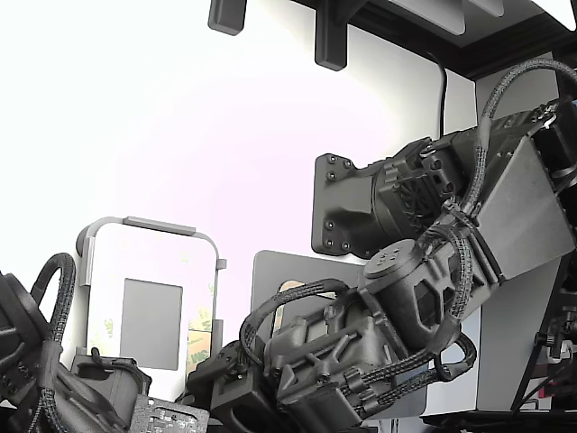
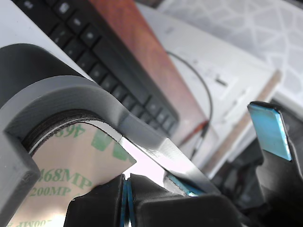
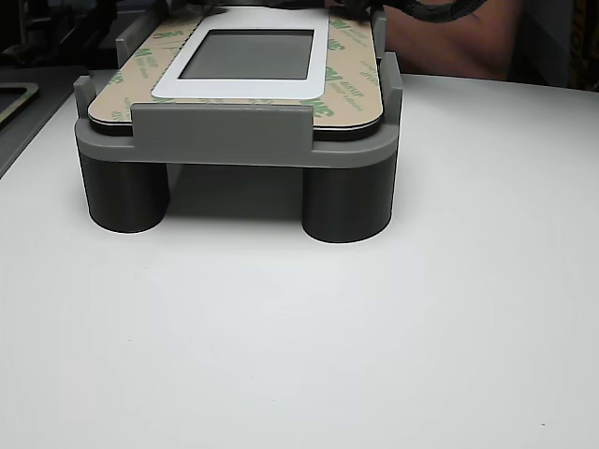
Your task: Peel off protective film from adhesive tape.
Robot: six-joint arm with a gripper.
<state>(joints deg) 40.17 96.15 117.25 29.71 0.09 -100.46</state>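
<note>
The protective film (image 2: 71, 165) is a pale-yellow liner with green print, lying on the white panel (image 1: 117, 262) in a grey fixture (image 2: 71, 94). In the exterior view the film (image 1: 200, 329) runs along the panel's right side. In the other view it (image 3: 351, 84) borders the white panel (image 3: 168, 89) on the fixture (image 3: 225, 122). My gripper (image 2: 126, 194) has its two blue-padded fingers pressed together at the film's edge, by the fixture's corner. In the exterior view the gripper (image 1: 209, 374) sits low at the panel's lower right corner, mostly hidden by the arm.
A separate black finger with a blue pad (image 2: 270, 130) stands apart beside the fixture. A black keyboard (image 2: 109, 71), a red-brown surface (image 2: 142, 61) and a thin cable (image 2: 203, 94) lie behind. The arm's cabled body (image 1: 379, 334) fills the exterior view's right.
</note>
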